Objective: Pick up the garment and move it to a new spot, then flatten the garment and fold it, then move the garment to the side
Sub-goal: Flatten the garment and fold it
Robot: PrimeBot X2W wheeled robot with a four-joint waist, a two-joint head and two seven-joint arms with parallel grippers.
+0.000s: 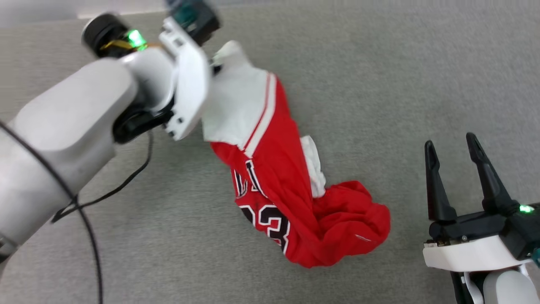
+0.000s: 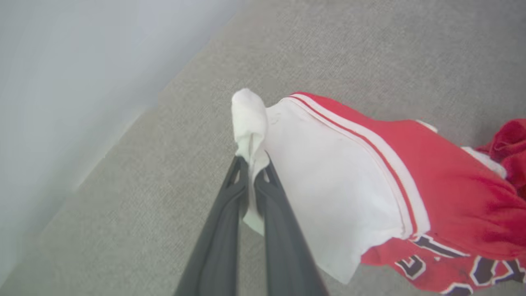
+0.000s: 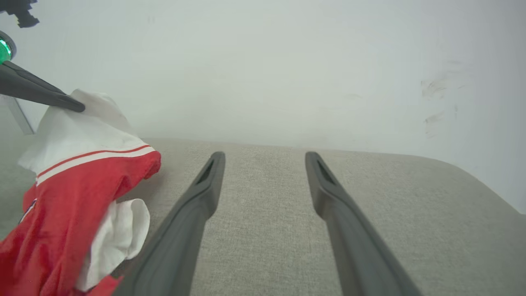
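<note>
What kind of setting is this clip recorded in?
Probably an indoor test or lab space: a broad grey woven-fabric work surface, a plain pale wall behind it, and a red-and-white jersey T-shirt crumpled on it.

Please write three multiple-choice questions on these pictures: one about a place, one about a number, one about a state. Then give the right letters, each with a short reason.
1. Where does the left gripper hold the red jersey-style garment with white sleeves? A) a white sleeve B) the red hem C) the printed number
2. Which black number is printed on the garment? A) 32 B) 23 C) 7
3. How is the right gripper? A) shut on the garment B) open, empty C) shut, empty
Answers: 1 A, its dark fingers pinch white sleeve cloth; 2 B, 23 shows in the head view; 3 B, its fingers stand apart over the grey fabric surface.
</note>
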